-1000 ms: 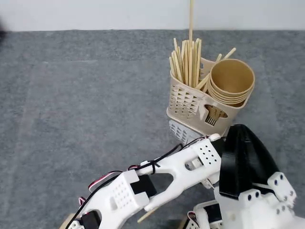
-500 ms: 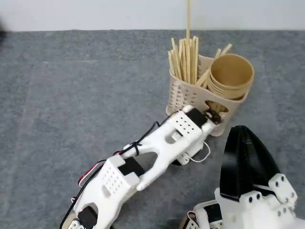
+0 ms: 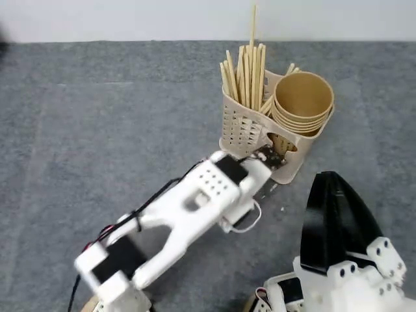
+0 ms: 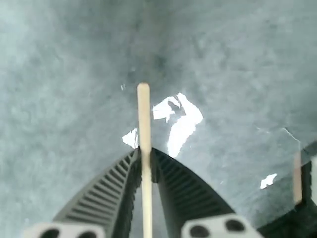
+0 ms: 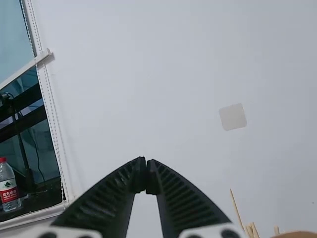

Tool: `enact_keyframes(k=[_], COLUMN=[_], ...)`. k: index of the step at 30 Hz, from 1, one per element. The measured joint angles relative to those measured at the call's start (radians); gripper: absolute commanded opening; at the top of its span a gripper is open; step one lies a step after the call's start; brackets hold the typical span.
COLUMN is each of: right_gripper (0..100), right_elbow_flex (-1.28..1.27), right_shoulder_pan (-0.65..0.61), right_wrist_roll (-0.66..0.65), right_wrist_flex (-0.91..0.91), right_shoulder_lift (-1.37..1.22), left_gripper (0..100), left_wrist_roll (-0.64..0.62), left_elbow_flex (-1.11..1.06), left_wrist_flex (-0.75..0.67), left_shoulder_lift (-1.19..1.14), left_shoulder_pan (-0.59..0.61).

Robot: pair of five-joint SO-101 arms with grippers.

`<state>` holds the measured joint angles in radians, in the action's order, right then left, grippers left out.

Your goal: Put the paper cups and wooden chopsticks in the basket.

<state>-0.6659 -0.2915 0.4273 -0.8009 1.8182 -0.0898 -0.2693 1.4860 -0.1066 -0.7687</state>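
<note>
A grey counter (image 3: 97, 117) is seen from above, with a white wall behind it. The white left arm (image 3: 188, 208) is stretched across the counter from the near edge, and its end is placed just beside the near wall of the basket (image 3: 244, 133). Whether the two are touching cannot be told. The right arm (image 3: 331, 227), with a black cover on a white base, is kept at the near right corner, apart from the basket.

The beige perforated basket is standing at the far right part of the counter. A stack of paper cups (image 3: 302, 97) is set in its right compartment, mouth upward. A bundle of wooden chopsticks (image 3: 247, 71) is placed upright in its left compartment, just beside the cups, and one stick is raised above the others.

The left pincer (image 4: 145, 158) is clamped on a single chopstick (image 4: 143, 114), which is held above the grey surface with its rounded end pointing away from the wrist. Some white flecks (image 4: 183, 116) are seen on the surface under it.

The right pincer (image 5: 145, 178) is pressed together with nothing between its tips, and it is pointed at the wall (image 5: 173, 59). A window frame (image 5: 42, 109), a plastic bottle (image 5: 8, 186) and a small square patch (image 5: 233, 117) are seen there.
</note>
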Motion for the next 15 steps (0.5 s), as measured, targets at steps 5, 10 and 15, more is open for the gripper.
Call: enact_keyframes(k=[5, 10, 15], right_gripper=[0.9, 0.9, 0.8], right_elbow_flex=[-0.012, -0.035, -0.11], right_shoulder_pan=[0.0, 0.005, 0.146], right_wrist_roll=[0.0, 0.0, 0.0], right_wrist_flex=[0.0, 0.0, 0.0], right_shoulder_lift=[0.0, 0.0, 0.0], left_gripper=[1, 1, 1], left_wrist_roll=[0.0, 0.021, 0.107], left_elbow_flex=[-0.184, -0.236, -0.238], left_wrist_flex=[-0.068, -0.066, -0.054], left_shoulder_lift=[0.206, 0.361, 0.483], left_shoulder_pan=[0.028, 0.196, 0.405])
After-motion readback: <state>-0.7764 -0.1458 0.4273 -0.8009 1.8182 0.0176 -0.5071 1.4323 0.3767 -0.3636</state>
